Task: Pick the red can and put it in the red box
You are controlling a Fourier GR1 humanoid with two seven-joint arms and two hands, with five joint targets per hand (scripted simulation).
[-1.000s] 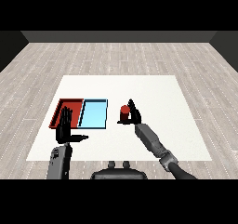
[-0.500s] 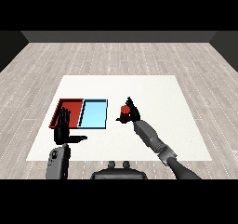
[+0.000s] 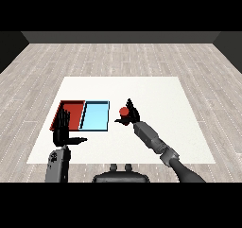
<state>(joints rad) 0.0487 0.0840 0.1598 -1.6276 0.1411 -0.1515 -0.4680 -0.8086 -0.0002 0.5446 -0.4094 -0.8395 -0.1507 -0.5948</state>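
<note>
Red can (image 3: 124,111), red tray (image 3: 72,107) & lt blue tray (image 3: 96,117), white table (image 3: 156,94).

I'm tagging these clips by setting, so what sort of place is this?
Probably a bare test room for tabletop sorting: a flat white table on grey wood-plank flooring, holding only a shallow red tray, a light blue tray and a small red can.

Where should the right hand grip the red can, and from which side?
Around its upright side wall, from the right. The red can stands on the table just right of the light blue tray, and the right hand already sits against that side.
</note>
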